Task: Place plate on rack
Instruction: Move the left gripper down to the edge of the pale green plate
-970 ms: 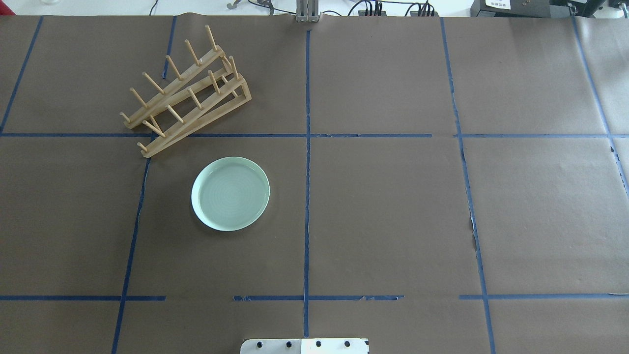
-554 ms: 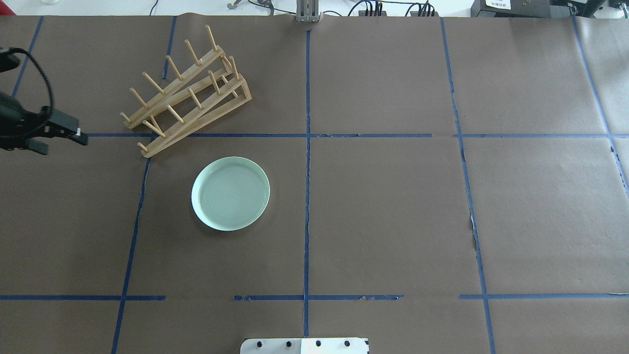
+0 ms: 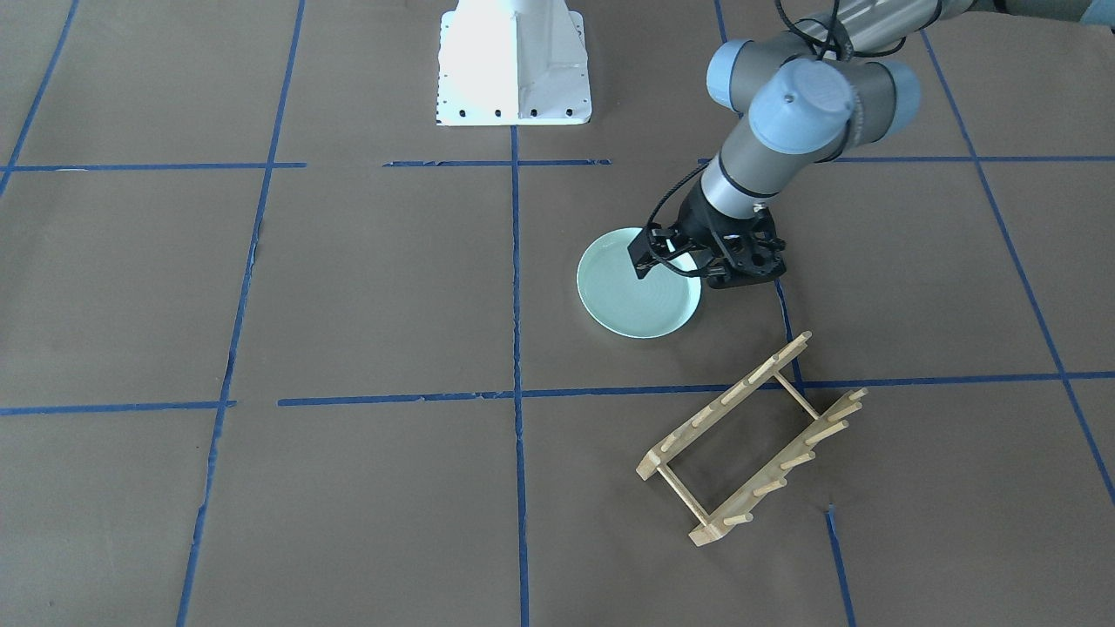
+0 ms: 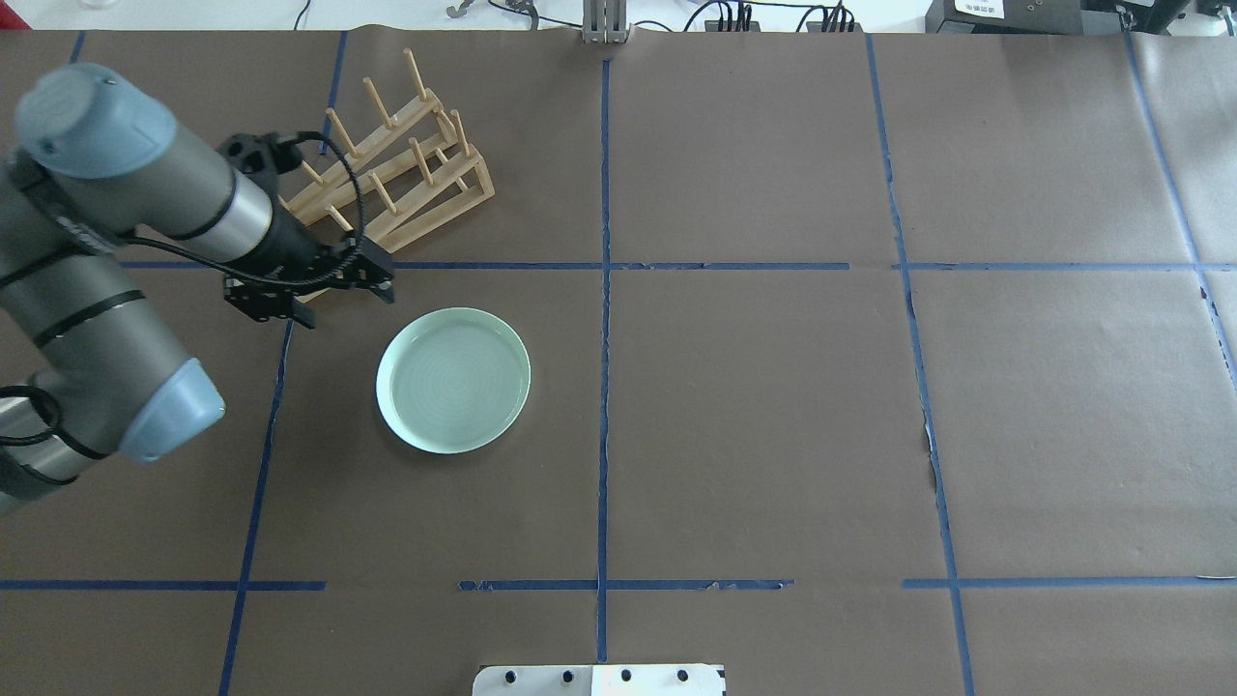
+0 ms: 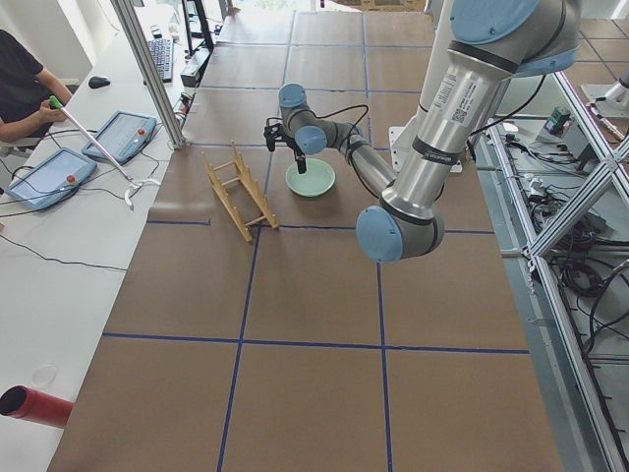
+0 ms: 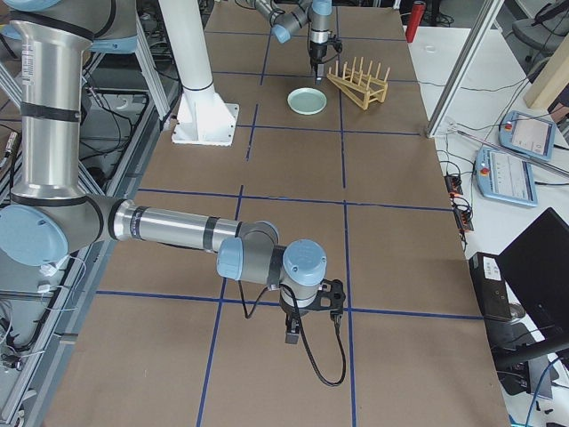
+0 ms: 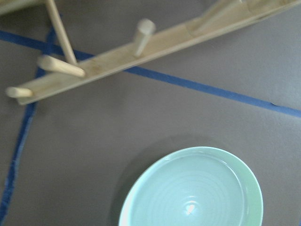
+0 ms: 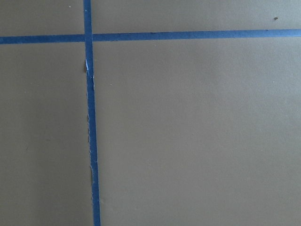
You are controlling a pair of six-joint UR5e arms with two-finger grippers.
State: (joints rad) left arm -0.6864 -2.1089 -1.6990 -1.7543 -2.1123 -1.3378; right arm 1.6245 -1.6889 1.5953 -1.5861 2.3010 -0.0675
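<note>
Two left fingers (image 4: 379, 283) hang apart between plate (image 4: 453, 380) and rack (image 4: 435, 217); right fingers' (image 6: 291, 331) spread I cannot tell.

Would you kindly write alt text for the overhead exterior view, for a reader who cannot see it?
The left arm's open claw hangs above the brown-paper table, between a pale green plate lying flat and a wooden peg rack behind it. The plate is untouched and the rack is empty.
</note>
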